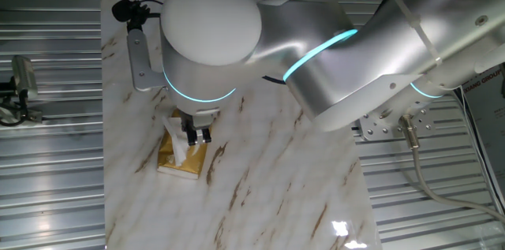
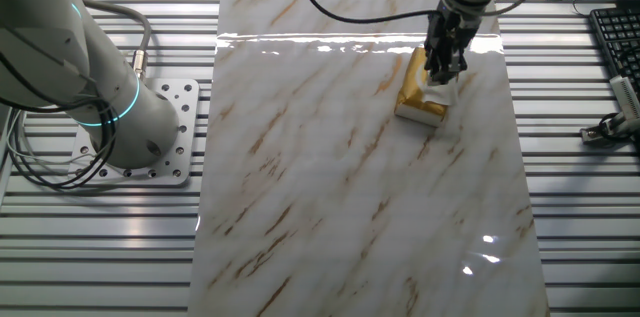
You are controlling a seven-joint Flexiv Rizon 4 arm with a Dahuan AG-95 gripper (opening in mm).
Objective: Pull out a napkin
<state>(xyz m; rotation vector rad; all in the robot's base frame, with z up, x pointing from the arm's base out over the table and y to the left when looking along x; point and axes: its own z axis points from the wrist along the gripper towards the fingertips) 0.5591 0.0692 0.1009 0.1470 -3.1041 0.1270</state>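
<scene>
One thin white paper napkin (image 1: 178, 149) sticks up from flat golden-yellow rect. tissue pack (image 1: 183, 163) nr marble worktop (image 1: 260, 195) edge; two-finger gripper (image 1: 197, 135) directly above, touching, grip state unclear.

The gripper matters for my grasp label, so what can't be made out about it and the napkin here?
- Gripper: in one fixed view the arm's big white joint hides all but its tips.
- Gripper in the other fixed view: too small to tell whether it pinches the napkin.
- Tissue pack: opening covered by gripper and napkin.
</scene>
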